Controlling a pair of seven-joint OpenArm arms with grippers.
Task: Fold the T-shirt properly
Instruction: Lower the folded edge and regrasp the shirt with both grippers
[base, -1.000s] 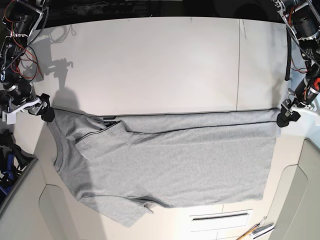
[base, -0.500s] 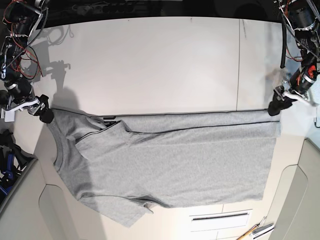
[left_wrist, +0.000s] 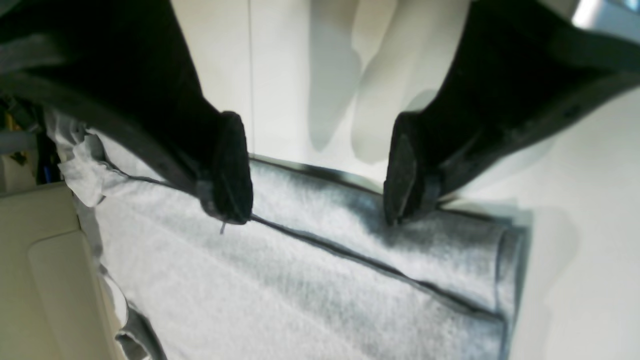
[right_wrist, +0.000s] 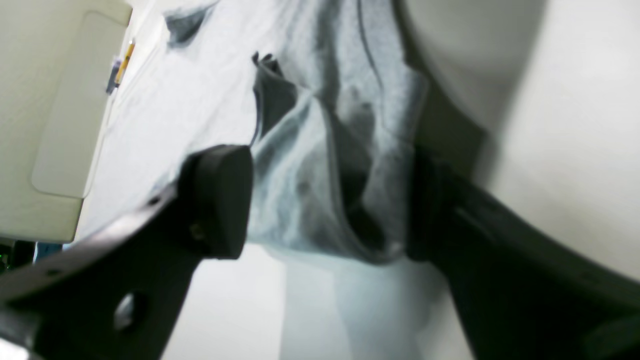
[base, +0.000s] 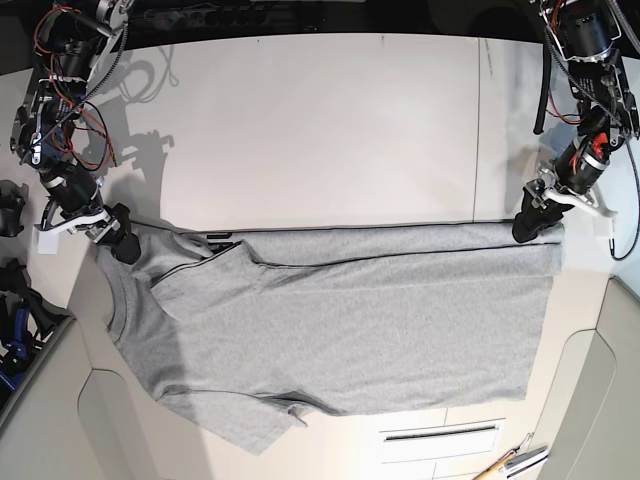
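Note:
The grey T-shirt (base: 340, 330) lies flat on the white table (base: 330, 130), plain side up, neck to the left, its far edge folded over in a strip. My left gripper (base: 528, 225) is open, its fingertips over the folded strip near the hem corner in the left wrist view (left_wrist: 317, 195); the shirt (left_wrist: 300, 280) lies under them. My right gripper (base: 120, 245) is at the shoulder corner. In the right wrist view it (right_wrist: 325, 205) is open, with bunched cloth (right_wrist: 310, 165) between the wide-apart fingers.
Beige moulded panels sit at the front right (base: 590, 400) and front left (base: 40, 420). A white slotted panel (base: 440, 435) and a pencil with tools (base: 510, 462) lie near the front edge. Blue gear (base: 15, 330) stands at the far left.
My left gripper has moved inward from the hem corner along the shirt's far edge. My right gripper has shifted right and down onto the shoulder. The shirt has barely moved.

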